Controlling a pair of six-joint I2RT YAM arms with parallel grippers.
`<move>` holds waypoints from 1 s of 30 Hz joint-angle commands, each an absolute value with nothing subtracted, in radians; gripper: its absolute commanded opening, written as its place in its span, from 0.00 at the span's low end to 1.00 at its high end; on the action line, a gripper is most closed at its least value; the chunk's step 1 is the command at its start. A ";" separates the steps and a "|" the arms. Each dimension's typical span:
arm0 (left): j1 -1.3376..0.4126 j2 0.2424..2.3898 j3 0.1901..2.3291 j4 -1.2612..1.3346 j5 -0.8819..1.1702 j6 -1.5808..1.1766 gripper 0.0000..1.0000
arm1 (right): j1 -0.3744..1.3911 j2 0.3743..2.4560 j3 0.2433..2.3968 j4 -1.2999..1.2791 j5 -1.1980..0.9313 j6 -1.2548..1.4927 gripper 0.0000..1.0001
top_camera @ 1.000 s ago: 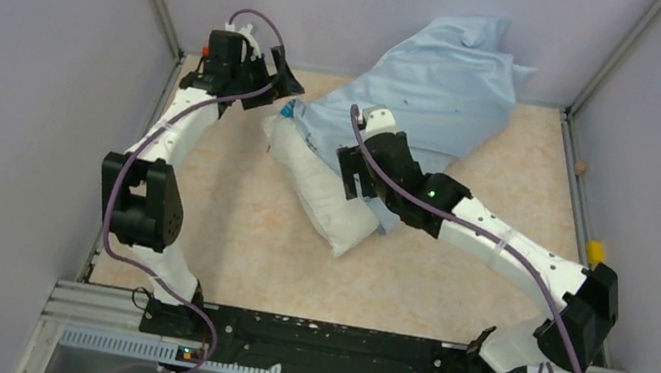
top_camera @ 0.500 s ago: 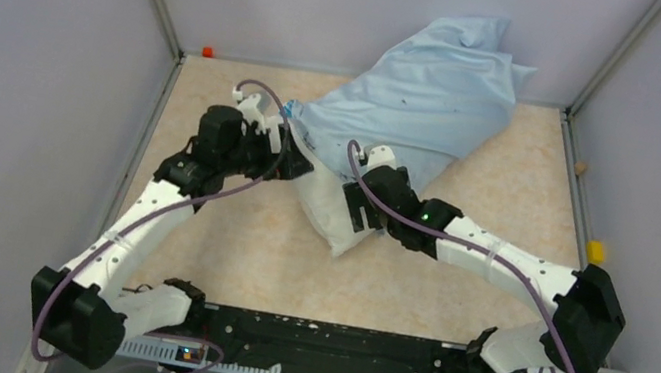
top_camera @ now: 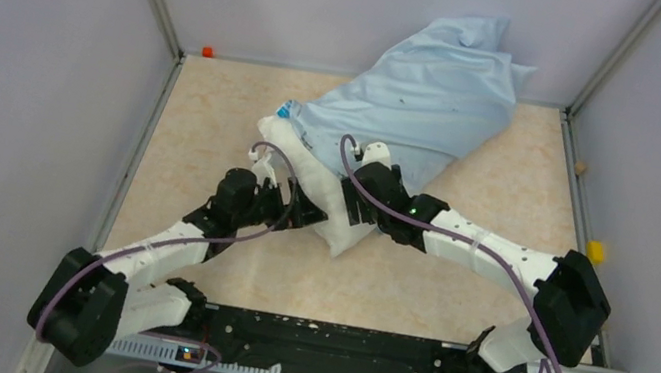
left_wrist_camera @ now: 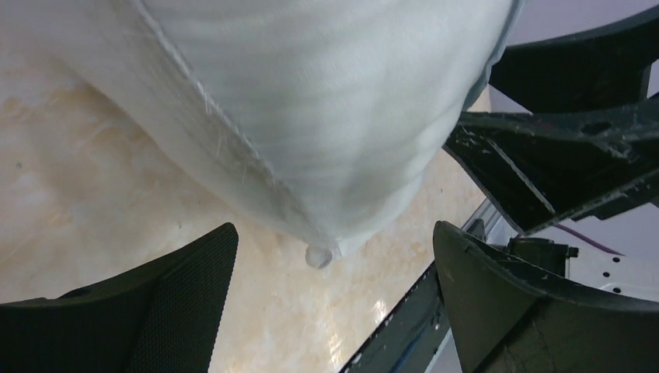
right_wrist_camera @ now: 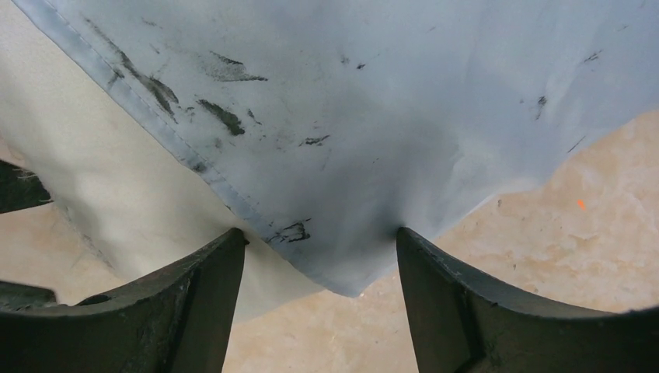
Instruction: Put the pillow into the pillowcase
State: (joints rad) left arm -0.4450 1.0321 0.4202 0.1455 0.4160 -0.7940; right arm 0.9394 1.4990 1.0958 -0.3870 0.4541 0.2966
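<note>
The left gripper (top_camera: pixel 300 208) had swung in from the far left corner to the near end of the pillow (top_camera: pixel 312 179), jaws wide apart either side of its bare corner, holding nothing. That end lay uncovered on the table (top_camera: pixel 215 127). Just beyond, the right gripper (right_wrist_camera: pixel 319 237) straddled the pillowcase (top_camera: pixel 422 100) hem; whether it pinched the cloth, I could not tell. The far end sat inside the case, so a push inward looked likely.

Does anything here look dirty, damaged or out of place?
The pillowcase carries dark smudges near its hem, like grease marks. The pillow is only partly inside, its near end sticking out.
</note>
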 commanded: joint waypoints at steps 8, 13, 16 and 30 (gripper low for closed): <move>-0.493 1.310 0.452 0.455 0.248 -0.889 0.75 | 0.926 1.474 1.125 -0.381 0.496 0.332 0.71; -0.492 1.314 0.509 0.281 0.163 -0.859 0.18 | 0.902 1.466 1.094 -0.363 0.481 0.330 0.54; -0.492 1.322 0.530 0.245 0.159 -0.851 0.05 | 0.896 1.488 1.091 -0.353 0.493 0.323 0.50; -0.492 1.346 0.548 0.263 0.211 -0.832 0.00 | 1.001 1.574 1.368 -0.500 0.548 0.314 0.00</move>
